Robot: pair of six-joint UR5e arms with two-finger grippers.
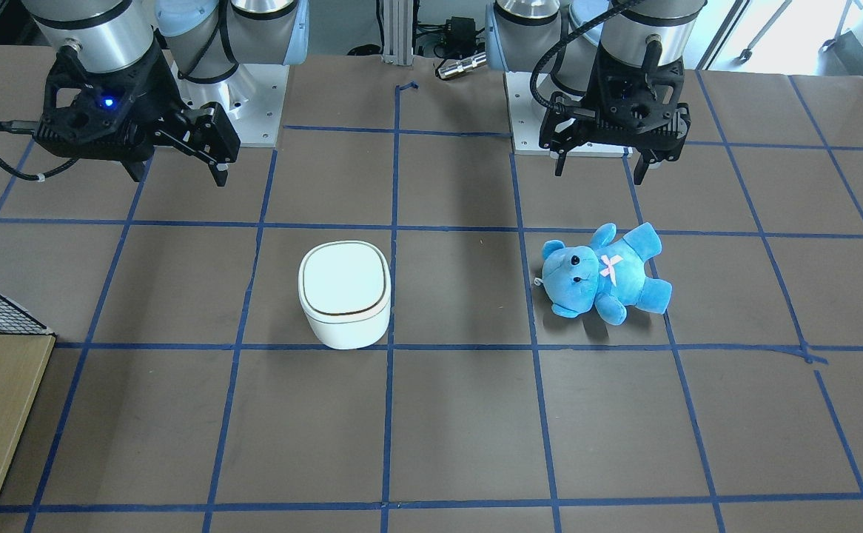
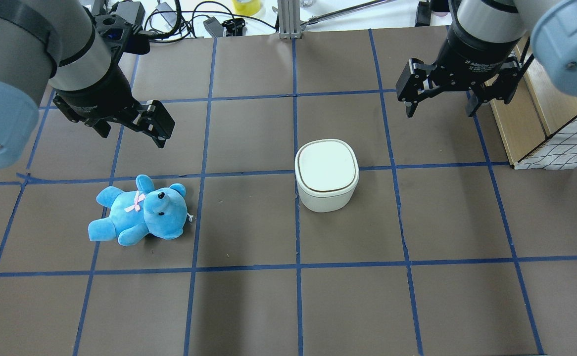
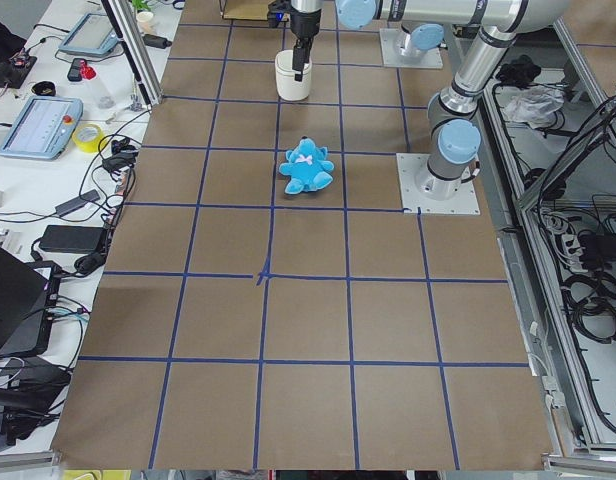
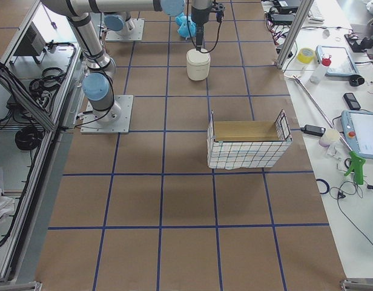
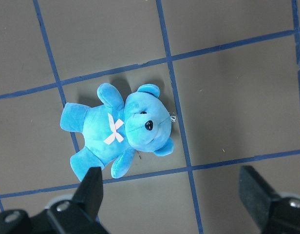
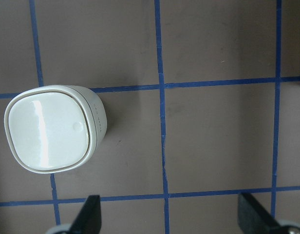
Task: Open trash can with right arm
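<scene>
The white trash can stands on the table with its lid shut; it also shows in the overhead view and at the left of the right wrist view. My right gripper, with the blue light, hangs open and empty above the table, behind and to the right of the can, apart from it. Its fingertips frame bare table beside the can. My left gripper is open and empty above the blue teddy bear, which lies on its back.
A wooden box with a wire-mesh basket stands at the table's right edge, close to my right arm. Blue tape lines grid the brown table. Cables and gear lie beyond the far edge.
</scene>
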